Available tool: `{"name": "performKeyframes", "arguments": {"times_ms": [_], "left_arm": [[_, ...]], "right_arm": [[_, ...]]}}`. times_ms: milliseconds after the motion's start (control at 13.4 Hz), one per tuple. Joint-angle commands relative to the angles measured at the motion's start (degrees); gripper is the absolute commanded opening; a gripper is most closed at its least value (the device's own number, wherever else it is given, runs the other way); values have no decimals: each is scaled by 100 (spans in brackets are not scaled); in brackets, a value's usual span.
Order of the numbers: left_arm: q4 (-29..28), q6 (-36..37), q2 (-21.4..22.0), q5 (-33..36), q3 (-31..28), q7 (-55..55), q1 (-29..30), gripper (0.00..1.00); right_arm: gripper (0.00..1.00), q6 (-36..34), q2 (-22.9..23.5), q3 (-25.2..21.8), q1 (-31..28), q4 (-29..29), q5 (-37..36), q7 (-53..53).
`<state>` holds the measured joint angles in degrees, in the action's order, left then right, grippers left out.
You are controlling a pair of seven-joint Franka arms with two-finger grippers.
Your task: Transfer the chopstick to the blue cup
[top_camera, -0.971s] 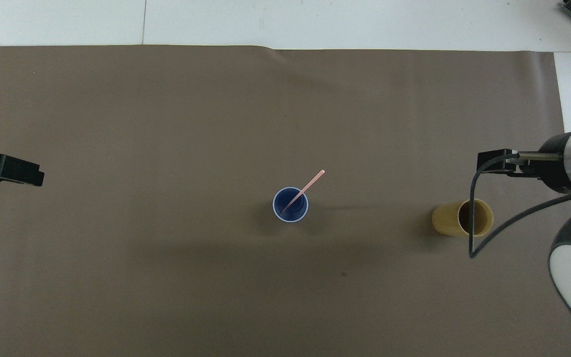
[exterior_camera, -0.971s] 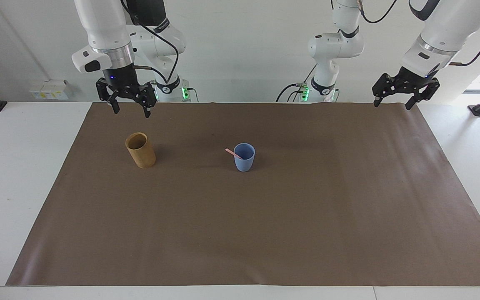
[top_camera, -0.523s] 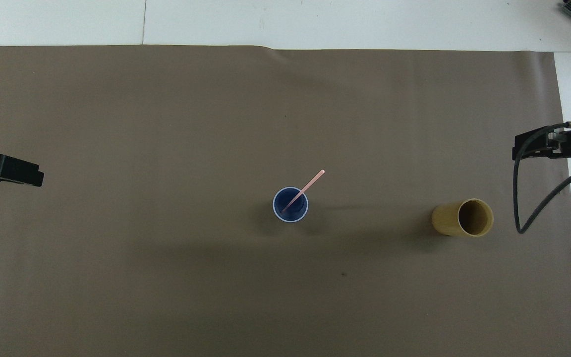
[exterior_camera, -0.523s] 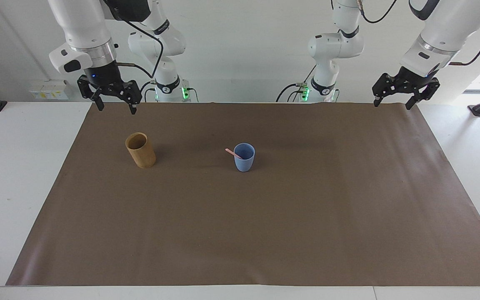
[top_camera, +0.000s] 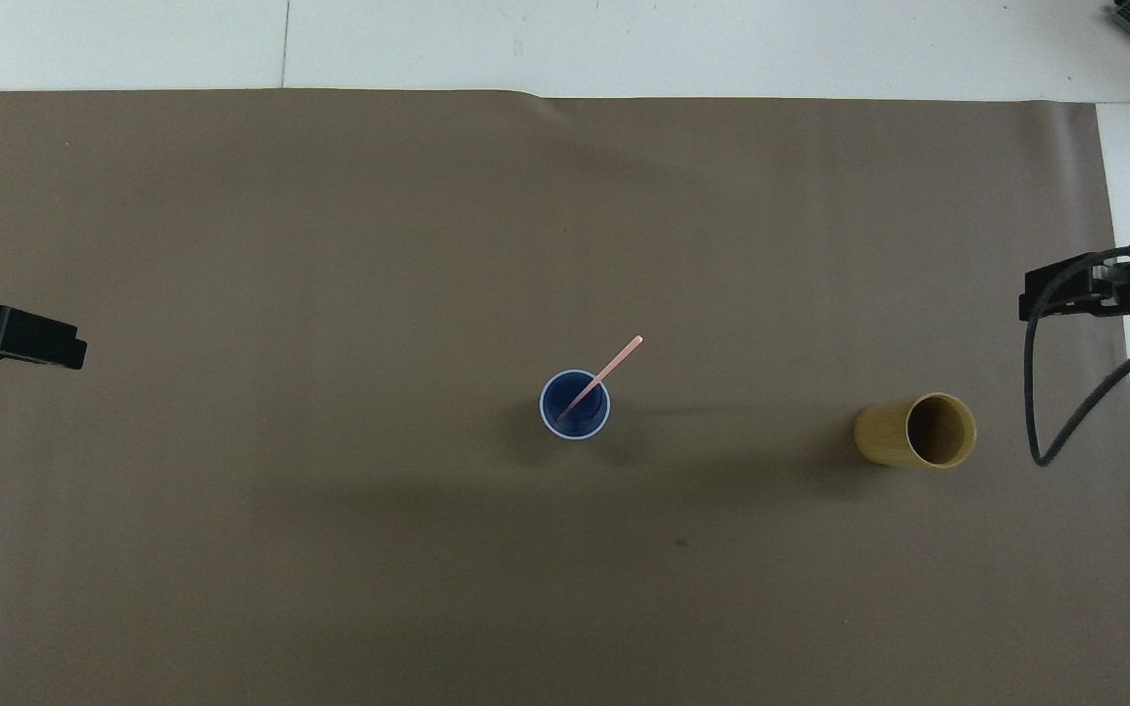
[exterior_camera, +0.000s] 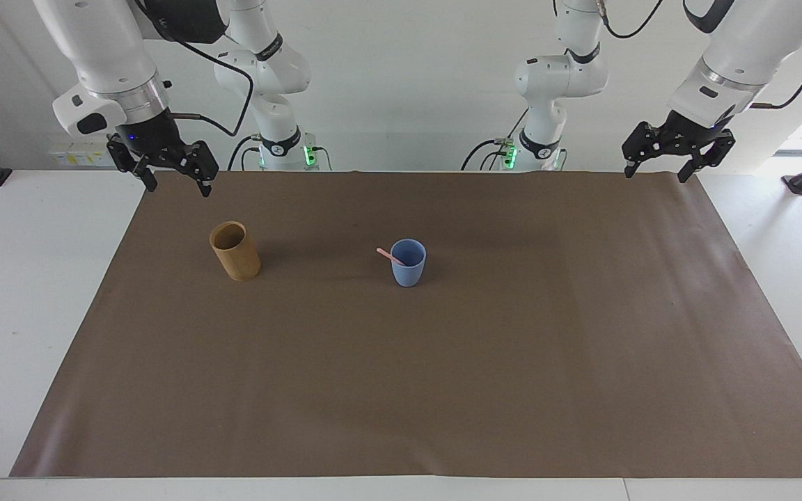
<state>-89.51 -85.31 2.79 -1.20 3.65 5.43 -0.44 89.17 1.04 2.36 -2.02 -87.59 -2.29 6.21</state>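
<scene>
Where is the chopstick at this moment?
The chopstick stands tilted inside the blue cup near the middle of the brown mat, its upper end leaning over the rim toward the tan cup.

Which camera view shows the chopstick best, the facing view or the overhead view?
The overhead view: the chopstick shows nearly whole, leaning from inside the blue cup over its rim. In the facing view only its short upper end shows above the rim.

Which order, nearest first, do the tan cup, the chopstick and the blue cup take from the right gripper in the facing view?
From the right gripper, open over the mat's edge:
1. Tan cup, at the right arm's end.
2. Chopstick, its free end leaning toward that arm.
3. Blue cup, mid-mat, holding the chopstick.
</scene>
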Motion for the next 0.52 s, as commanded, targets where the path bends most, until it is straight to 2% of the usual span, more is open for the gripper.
{"name": "performKeyframes", "arguments": {"times_ms": [0, 448], "left_arm": [[-111, 67, 134, -65, 57, -33, 106, 100], [-111, 67, 134, -65, 57, -33, 106, 100]], "right_arm": [[100, -22, -34, 63, -53, -13, 141, -146], [100, -13, -69, 90, -44, -65, 141, -103]]}}
